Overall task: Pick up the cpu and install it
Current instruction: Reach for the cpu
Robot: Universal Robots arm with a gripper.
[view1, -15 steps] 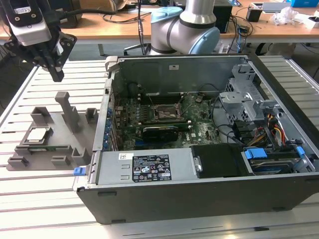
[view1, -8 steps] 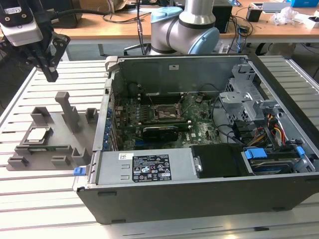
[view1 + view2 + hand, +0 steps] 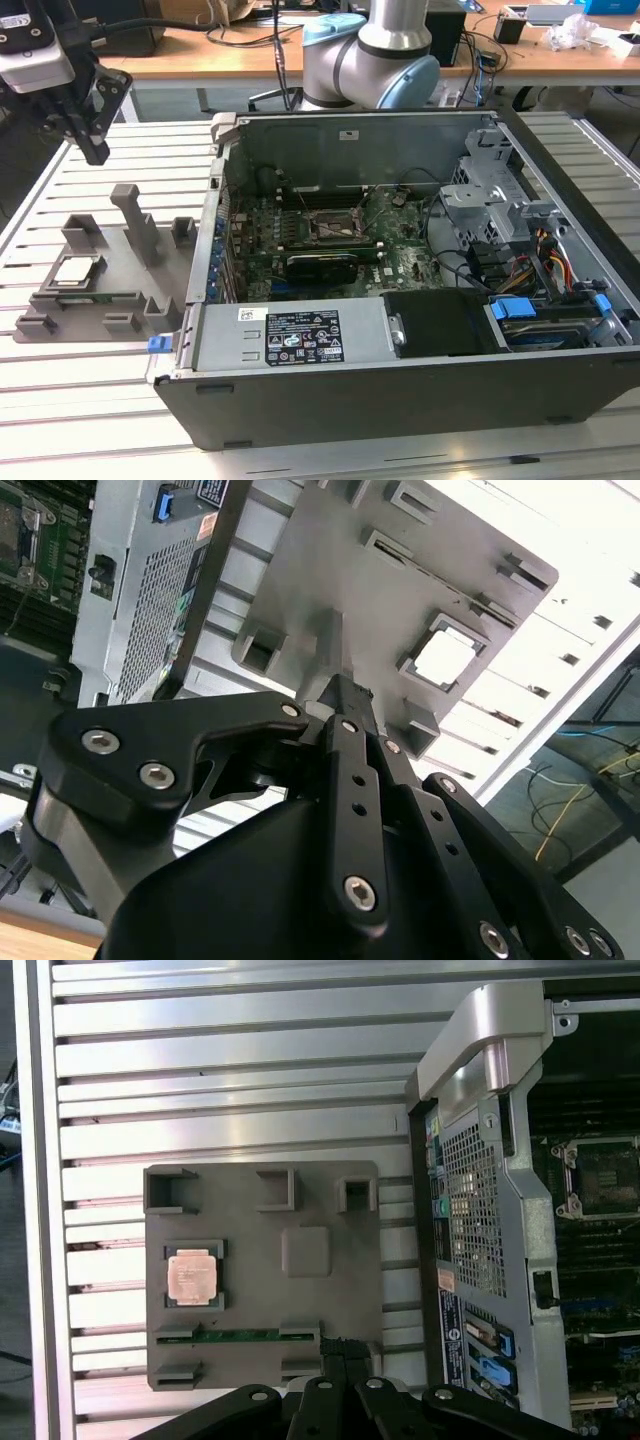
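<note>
Slatted aluminium table (image 3: 90,410), wooden desk (image 3: 180,50) behind. You've got the open PC case (image 3: 400,415) mid-table, with the grey holder tray (image 3: 125,265) beside it, toward the table's edge at the exterior view's left. The cpu (image 3: 75,270) lies in a tray pocket (silver top up). Gripper (image 3: 95,150) hangs over the tray, fingers pinched together, empty. Black label (image 3: 302,338) on the case.

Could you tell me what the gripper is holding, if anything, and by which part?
Nothing: the gripper hangs empty above the holder tray, where the cpu lies in its pocket.
</note>
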